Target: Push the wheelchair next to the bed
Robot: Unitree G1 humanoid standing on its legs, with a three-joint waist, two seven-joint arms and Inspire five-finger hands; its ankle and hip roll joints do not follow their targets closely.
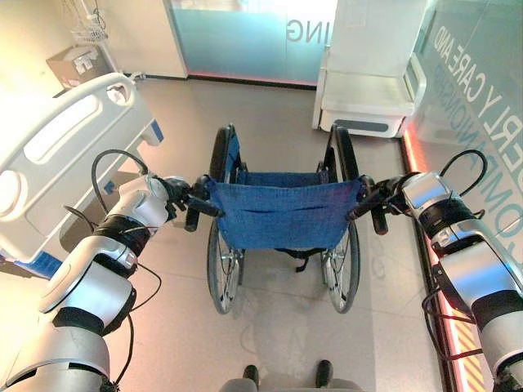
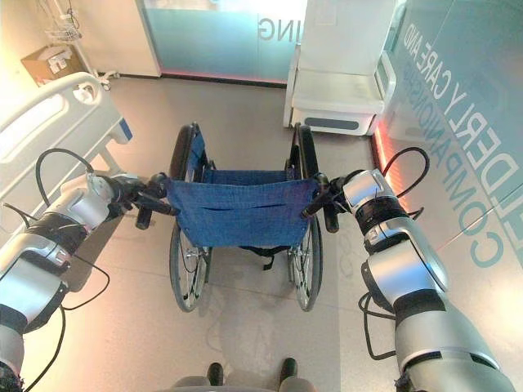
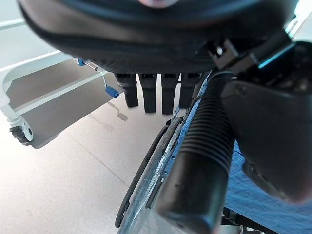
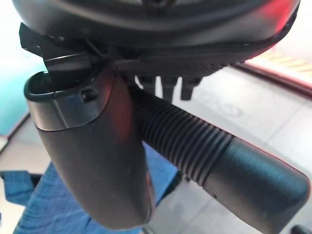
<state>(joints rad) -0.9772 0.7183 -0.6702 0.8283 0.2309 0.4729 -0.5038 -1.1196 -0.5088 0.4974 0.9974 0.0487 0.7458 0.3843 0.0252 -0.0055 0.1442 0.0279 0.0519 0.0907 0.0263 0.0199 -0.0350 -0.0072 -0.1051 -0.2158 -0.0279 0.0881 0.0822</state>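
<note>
Wheelchair [image 1: 282, 216]: nearest to us, straight ahead on the floor, its blue fabric backrest facing us and its big wheels either side; it points away from us, toward the far wall.
Hospital bed [image 1: 65, 155]: off to our left and further forward, white side rail and footboard in sight; open floor lies between it and the chair's left wheel, so the chair is near the bed but not yet alongside it.
White armchair [image 1: 368, 90]: against the far wall, ahead and to the right of the wheelchair, well apart from it.
Left robot hand [image 1: 189, 198]: we have its fingers and thumb still spread at the left push handle [image 3: 204, 161], only starting to close; the wrist view shows the ribbed grip passing between thumb and fingers.
Right robot hand [image 1: 382, 200]: still open at the right push handle [image 4: 214, 156], thumb over the ribbed grip.
Done so far: both hands are at the handles, not yet gripping firmly, and we stand squarely behind the chair.
Left to do: by our reckoning most of the travel, rolling forward and steering left until the chair sits beside the bed's side rail.
</note>
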